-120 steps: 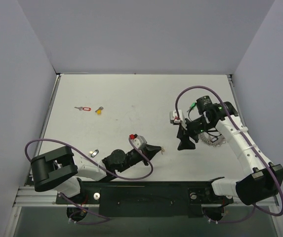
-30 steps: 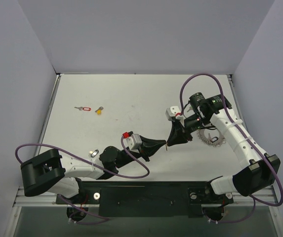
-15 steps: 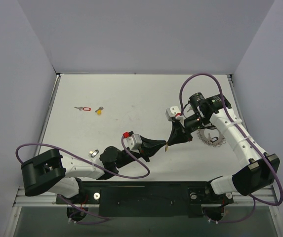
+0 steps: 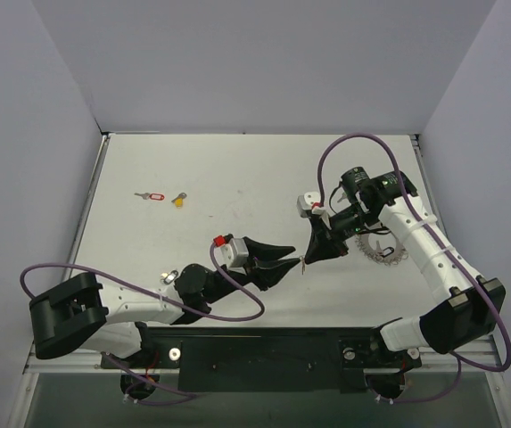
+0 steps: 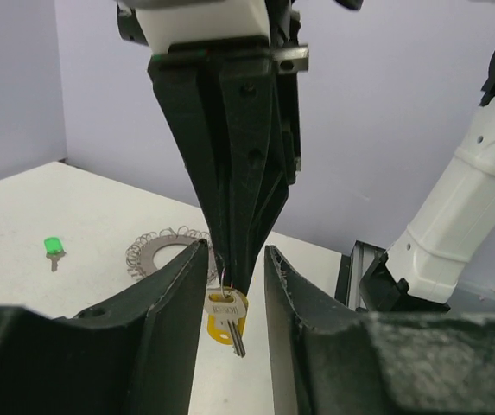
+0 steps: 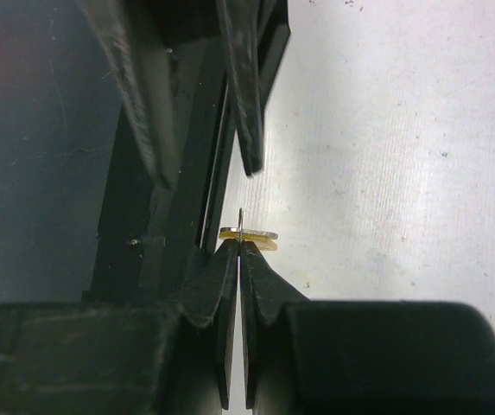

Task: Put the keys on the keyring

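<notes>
With my right gripper (image 6: 240, 246) pinched shut on the yellow key (image 5: 225, 307), I should back my half-parted, empty left gripper (image 4: 291, 256) straight out without brushing it.

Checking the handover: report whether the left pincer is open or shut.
Open: left pincer fingers stand apart, yellow key hanging between them from the right pincer.

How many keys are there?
6: red-tagged key and yellow key far left, small key by left arm, green key near keyring, black-tagged key inside it, gold key in right jaws. Others may be hidden.
</notes>
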You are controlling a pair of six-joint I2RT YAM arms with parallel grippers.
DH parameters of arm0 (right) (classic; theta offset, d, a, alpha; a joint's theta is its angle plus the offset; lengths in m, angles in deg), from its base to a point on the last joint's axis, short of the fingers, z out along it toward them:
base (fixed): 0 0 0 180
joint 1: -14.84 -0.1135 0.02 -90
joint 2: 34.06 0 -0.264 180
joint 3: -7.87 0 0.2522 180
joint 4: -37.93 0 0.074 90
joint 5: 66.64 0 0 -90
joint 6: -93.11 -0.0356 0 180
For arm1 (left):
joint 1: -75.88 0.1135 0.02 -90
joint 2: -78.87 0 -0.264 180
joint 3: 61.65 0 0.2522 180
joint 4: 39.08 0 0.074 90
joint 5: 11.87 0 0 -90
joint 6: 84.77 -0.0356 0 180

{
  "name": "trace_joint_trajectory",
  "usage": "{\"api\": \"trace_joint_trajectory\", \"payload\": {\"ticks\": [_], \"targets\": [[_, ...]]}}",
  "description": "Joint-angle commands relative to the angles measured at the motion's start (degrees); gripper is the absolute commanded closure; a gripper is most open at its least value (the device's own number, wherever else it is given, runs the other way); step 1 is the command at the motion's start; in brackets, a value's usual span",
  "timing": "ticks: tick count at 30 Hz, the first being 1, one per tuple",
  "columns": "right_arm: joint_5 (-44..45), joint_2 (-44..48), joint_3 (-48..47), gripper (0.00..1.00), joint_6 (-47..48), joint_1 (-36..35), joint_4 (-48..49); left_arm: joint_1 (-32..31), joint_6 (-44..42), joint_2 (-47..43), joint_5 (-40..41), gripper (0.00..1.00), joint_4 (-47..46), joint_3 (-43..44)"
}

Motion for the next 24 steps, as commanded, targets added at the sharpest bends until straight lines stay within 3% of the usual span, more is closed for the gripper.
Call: {"api": "trace_joint_trajectory", "payload": {"ticks": [1, 4, 6, 9, 13, 16, 19, 24], "targets": [[2.13, 2.2, 0.99, 1.0, -3.51, -0.37, 0.72, 0.25, 0.51, -4.59, 0.93, 0.55, 0.68, 0.11], [5.89, 2.47, 1.34, 1.0, -5.53, -0.54, 1.77, 0.25, -1.14, -8.35, 1.11, 0.49, 5.69, -0.16], [11.85, 2.56, 0.99, 1.0, -7.72, -1.51, 1.87, 0.25, -3.25, -11.52, 0.76, 0.46, 15.07, 1.49], [19.78, 1.86, -0.41, 1.0, -10.11, -4.14, 0.73, 0.25, -8.08, -14.69, 0.49, 0.42, 36.73, 6.16], [26.64, -0.6, -3.13, 1.0, -6.51, -6.08, -5.5, 0.25, -14.92, -15.41, -2.32, 0.41, 50.41, 10.91], [28.67, -2.18, -4.28, 1.0, -5.71, -7.13, -7.45, 0.25, -16.8, -13.83, -3.02, 0.44, 53.08, 12.84], [29.46, -3.68, -4.64, 1.0, -6.24, -7.66, -7.54, -0.1, -18.2, -9.62, -4.34, 0.54, 52.21, 15.39], [29.73, -4.65, -4.73, 1.0, -7.03, -8.01, -7.19, -1.07, -19.08, -3.28, -3.55, 0.57, 43.79, 16.71]]}}
